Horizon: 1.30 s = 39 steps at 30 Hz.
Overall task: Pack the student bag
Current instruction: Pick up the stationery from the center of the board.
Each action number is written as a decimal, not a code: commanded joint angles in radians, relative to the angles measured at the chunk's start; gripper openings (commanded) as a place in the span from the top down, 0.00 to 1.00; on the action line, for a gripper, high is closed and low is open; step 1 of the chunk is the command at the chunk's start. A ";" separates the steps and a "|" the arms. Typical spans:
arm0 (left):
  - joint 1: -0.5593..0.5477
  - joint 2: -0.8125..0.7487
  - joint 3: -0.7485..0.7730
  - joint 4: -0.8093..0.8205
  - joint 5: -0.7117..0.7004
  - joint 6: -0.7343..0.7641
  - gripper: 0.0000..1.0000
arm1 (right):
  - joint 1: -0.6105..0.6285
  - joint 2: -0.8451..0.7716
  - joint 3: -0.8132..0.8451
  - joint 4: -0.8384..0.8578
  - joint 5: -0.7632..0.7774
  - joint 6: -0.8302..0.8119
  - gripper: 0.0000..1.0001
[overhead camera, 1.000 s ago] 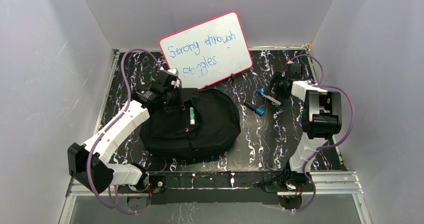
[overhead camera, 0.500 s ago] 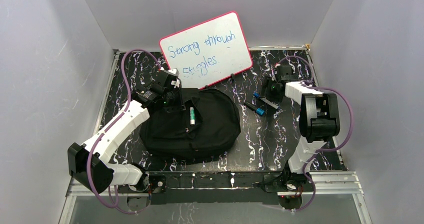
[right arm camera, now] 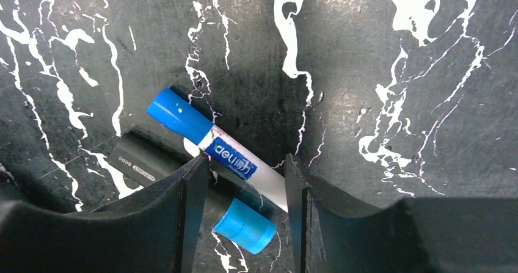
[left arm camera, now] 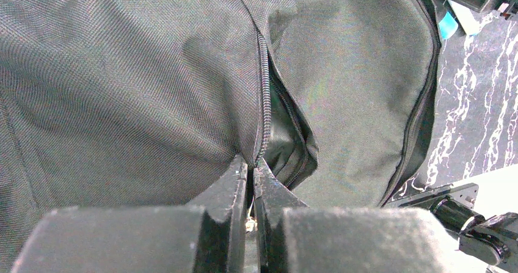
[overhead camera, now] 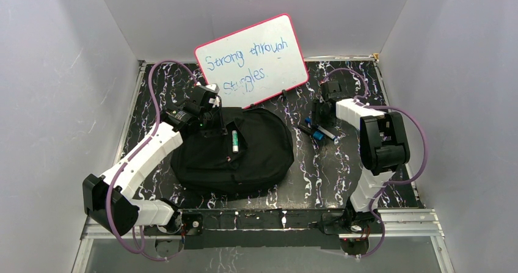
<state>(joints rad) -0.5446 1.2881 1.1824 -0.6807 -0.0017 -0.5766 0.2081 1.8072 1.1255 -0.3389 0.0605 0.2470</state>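
Observation:
The student bag (overhead camera: 235, 157) is a black backpack lying flat at the table's middle left, with a green marker (overhead camera: 234, 140) on top of it. My left gripper (overhead camera: 207, 117) is at the bag's far left edge, shut on the zipper (left arm camera: 264, 102) at the end of a partly open pocket (left arm camera: 293, 145). My right gripper (overhead camera: 319, 123) is open and low over the table, right of the bag. Its jaws straddle a white marker with a blue cap (right arm camera: 214, 151). A black marker (right arm camera: 143, 166) with a blue cap (right arm camera: 244, 225) lies beside it.
A pink-rimmed whiteboard (overhead camera: 251, 60) with blue writing leans on the back wall behind the bag. The table (overhead camera: 317, 175) is black marble pattern, with grey walls on three sides.
My right gripper has moved left and down from the far right onto the two markers. My left gripper and the bag have not moved.

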 commanded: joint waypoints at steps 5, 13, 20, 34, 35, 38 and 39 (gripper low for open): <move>0.000 -0.029 0.021 0.036 0.043 -0.015 1.00 | 0.009 0.067 0.037 -0.112 0.053 -0.031 0.59; 0.000 -0.025 0.030 0.039 0.046 -0.014 1.00 | 0.009 0.048 0.051 -0.123 0.107 -0.036 0.81; 0.000 -0.003 0.054 0.039 0.054 -0.004 1.00 | 0.008 -0.045 0.067 -0.139 0.248 -0.017 0.97; 0.000 0.010 0.086 0.039 0.037 0.006 1.00 | 0.113 -0.421 0.113 -0.025 -0.231 0.235 1.00; 0.000 0.011 0.086 0.039 0.039 0.006 1.00 | 0.150 -0.444 0.097 -0.004 -0.232 0.279 1.00; 0.000 0.014 0.090 0.041 0.041 0.007 1.00 | 0.262 -0.534 0.005 0.134 -0.205 0.429 1.00; 0.000 0.014 0.091 0.040 0.042 0.009 1.00 | 0.300 -0.574 -0.047 0.208 -0.178 0.470 1.00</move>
<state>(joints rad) -0.5442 1.3071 1.2118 -0.6819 0.0082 -0.5686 0.3893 1.3472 1.1851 -0.3336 -0.0845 0.4942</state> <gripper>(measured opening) 0.022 0.261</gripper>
